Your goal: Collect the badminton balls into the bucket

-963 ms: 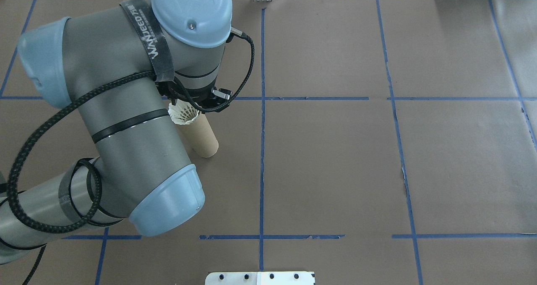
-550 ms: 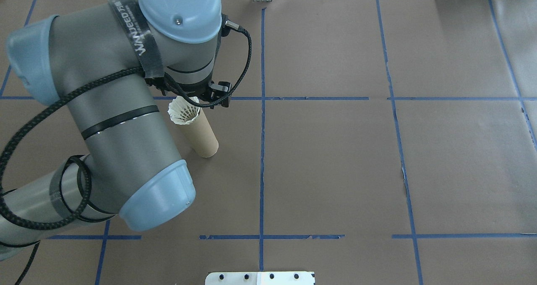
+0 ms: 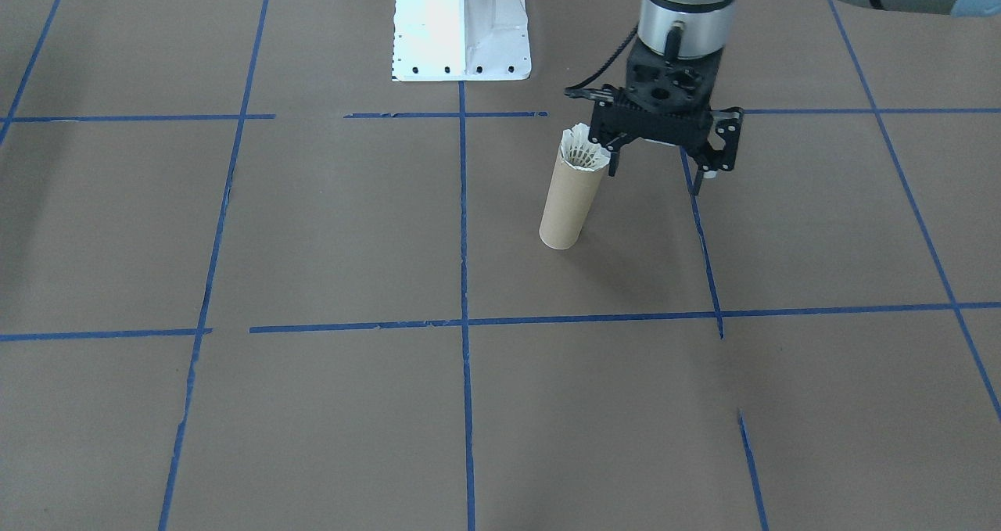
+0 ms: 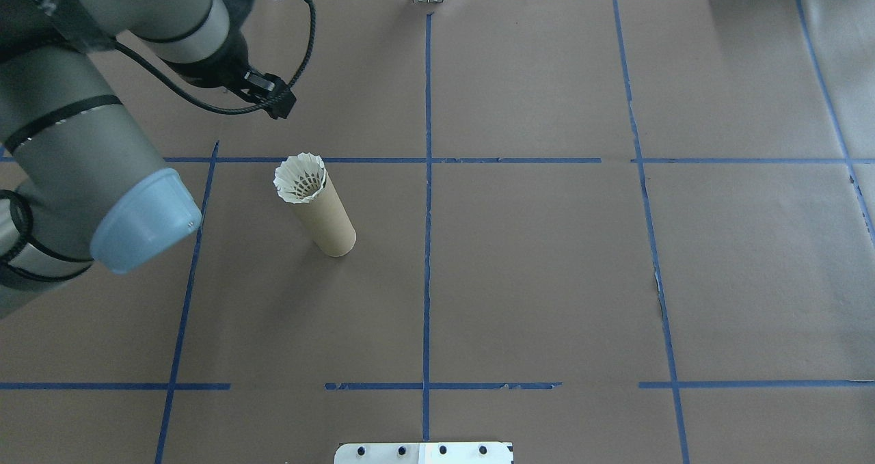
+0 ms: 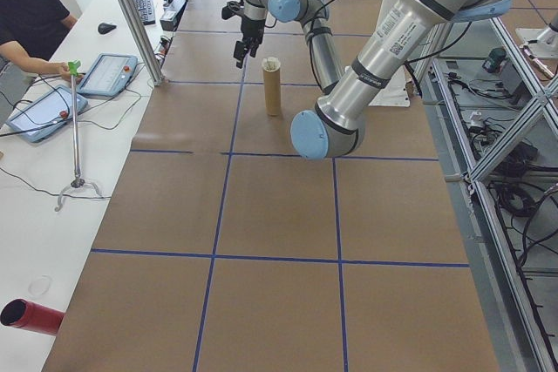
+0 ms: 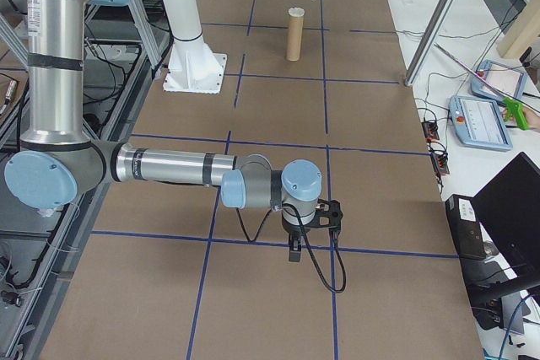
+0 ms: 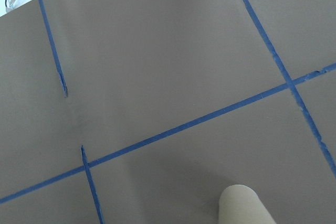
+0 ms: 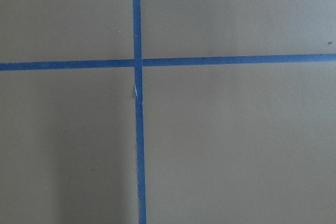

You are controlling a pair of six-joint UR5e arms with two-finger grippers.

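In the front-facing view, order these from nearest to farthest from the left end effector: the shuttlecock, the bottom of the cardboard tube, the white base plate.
From the left end effector:
1. Shuttlecock: beside it, sitting in the mouth of the cardboard tube.
2. Tube bottom: lower in the view, on the table.
3. White base plate: farthest, at the top of the view.

We are in a robotics lab. The table [image 4: 547, 259] is covered in brown paper marked into squares with blue tape [image 4: 428, 245], and a white bolted base plate [image 3: 461, 26] sits at its robot-side edge. Beside the table, on the side away from the base plate, runs a white bench [image 5: 52, 172] where a seated person [image 5: 30, 19] works near two teach pendants [image 5: 109, 74], a keyboard [image 5: 145, 4] and trailing cables. Aluminium frame posts [image 5: 131, 15] rise at the bench's edge, and a dark monitor [image 6: 510, 208] stands there too.
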